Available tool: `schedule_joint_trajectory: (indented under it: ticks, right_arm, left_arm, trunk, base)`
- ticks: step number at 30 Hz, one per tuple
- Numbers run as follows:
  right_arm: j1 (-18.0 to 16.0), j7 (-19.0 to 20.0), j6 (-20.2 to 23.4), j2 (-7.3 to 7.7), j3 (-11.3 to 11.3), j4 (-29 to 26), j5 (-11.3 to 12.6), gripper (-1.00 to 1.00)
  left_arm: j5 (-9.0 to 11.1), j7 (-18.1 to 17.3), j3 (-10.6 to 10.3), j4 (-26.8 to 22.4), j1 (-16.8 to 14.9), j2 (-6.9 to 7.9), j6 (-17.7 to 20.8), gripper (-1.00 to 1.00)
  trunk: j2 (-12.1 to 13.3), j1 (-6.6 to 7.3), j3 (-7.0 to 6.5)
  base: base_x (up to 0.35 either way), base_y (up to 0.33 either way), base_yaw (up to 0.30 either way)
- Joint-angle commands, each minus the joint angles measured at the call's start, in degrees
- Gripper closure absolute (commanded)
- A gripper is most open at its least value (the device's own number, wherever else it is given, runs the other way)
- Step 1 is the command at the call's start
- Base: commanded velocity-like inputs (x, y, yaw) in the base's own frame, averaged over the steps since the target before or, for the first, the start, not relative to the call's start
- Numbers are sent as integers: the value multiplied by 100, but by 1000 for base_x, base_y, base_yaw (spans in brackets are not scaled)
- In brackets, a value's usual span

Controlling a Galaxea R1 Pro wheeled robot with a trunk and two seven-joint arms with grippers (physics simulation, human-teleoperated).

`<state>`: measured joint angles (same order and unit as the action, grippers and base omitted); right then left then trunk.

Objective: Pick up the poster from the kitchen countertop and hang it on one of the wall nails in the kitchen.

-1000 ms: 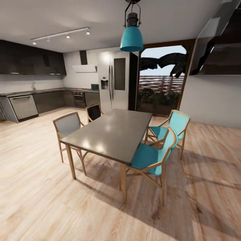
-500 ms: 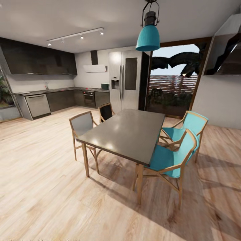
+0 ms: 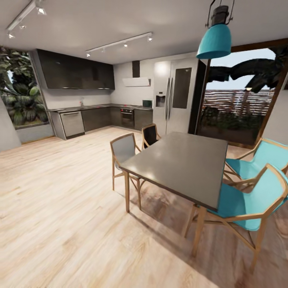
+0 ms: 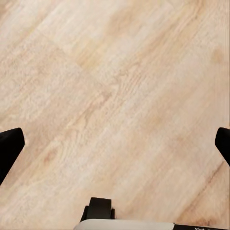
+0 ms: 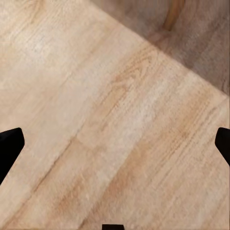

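Note:
The kitchen countertop point(image 3: 96, 107) runs along the far wall in the head view, grey over dark cabinets, with a tap point(image 3: 82, 102) on it. The poster is too small to make out from this distance. My left gripper point(image 4: 115, 146) hangs open over bare wood floor, its two black fingertips point(image 4: 9, 146) far apart with nothing between them. My right gripper point(image 5: 115, 143) is open the same way above the floor, with a chair leg point(image 5: 173, 13) at the edge of its view.
A grey dining table point(image 3: 182, 162) with a grey chair, a black chair and teal chairs point(image 3: 250, 200) stands at the right. Fridge point(image 3: 174, 100), oven point(image 3: 127, 117) and dishwasher point(image 3: 72, 124) line the kitchen. A teal lamp point(image 3: 215, 38) hangs overhead. Wide wood floor point(image 3: 60, 192) lies towards the kitchen.
The whole picture has slid to the right, so the camera has turned left. A window with plants has come into view at the left; the kitchen now sits nearer the middle.

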<state>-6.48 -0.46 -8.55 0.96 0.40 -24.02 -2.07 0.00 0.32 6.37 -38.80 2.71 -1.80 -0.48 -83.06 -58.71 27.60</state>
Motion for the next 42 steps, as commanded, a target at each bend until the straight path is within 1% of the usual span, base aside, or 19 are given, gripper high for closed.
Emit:
schedule_joint_trajectory:
  ticks: [1,18,28,37,42]
  right_arm:
    - [-3,-5,-15,1,4,2,-21,-100]
    - [-3,0,-16,5,4,1,-21,-100]
    - [-3,22,-4,48,-4,23,-22,-100]
    - [-3,22,-6,54,-5,45,-21,-100]
    - [-3,21,-11,33,-5,48,-21,-100]
  left_arm:
    - [0,3,12,-5,1,-4,-5,-100]
    - [2,3,14,-11,1,-4,-5,-100]
    - [2,3,14,-13,1,-4,-5,-100]
    - [2,3,14,-14,1,-4,-5,-100]
    - [0,3,12,-14,1,-4,-5,-100]
  trunk:
    - [-2,-2,5]
    - [-2,-2,6]
    - [-2,-2,8]
    - [-2,-2,8]
    - [-2,-2,15]
  base:
    - [200,311,278]
    - [243,278,274]
    - [280,230,54]
    - [285,223,10]
    - [287,217,164]
